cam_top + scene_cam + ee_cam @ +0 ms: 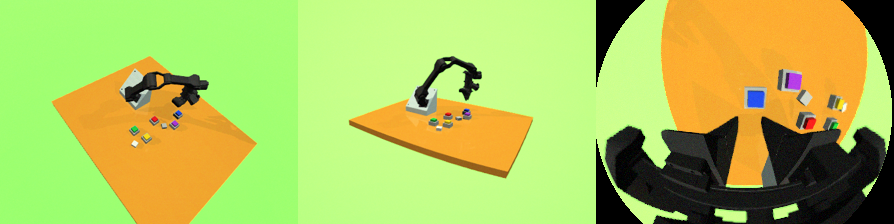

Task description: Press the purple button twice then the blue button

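One arched arm (438,67) hangs its empty, partly parted jaws above the blue button (178,113).

blue button (466,111) partly hidden behind purple button (467,114) in exterior | gripper (750,156) fingertips in plain view in wrist | green button (830,124) half-hidden at housing edge
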Controlling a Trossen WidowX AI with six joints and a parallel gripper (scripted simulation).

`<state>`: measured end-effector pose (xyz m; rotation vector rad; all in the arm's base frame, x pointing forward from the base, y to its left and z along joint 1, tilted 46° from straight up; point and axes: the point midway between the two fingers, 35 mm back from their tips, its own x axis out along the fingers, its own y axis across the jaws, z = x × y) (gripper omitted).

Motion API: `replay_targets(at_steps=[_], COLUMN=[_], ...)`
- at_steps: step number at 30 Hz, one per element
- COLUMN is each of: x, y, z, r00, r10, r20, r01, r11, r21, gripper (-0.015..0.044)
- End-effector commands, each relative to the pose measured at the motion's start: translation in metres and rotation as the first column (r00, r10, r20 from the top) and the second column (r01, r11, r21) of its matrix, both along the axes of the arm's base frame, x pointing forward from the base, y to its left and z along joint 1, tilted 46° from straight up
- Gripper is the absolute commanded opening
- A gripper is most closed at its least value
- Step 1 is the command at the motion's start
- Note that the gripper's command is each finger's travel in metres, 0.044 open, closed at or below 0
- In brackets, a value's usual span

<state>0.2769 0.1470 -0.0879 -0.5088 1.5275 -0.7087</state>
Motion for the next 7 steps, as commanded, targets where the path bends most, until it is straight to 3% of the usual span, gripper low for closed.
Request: replay_targets(at_steps=[1,6,7], x=[-0.0091,-0.0091,-0.0091], y=[0.0273,0.0273,0.0273], z=[0.0084,0.0084,0.0084], r00=[1.000,1.000,1.000], r10=[0.005,0.005,0.005], r20=[0.003,0.003,0.003], r01=[-0.005,-0.005,-0.005], r11=[1.000,1.000,1.000], r21=[0.003,0.003,0.003], gripper=[0.0230,0.0361,0.0361])
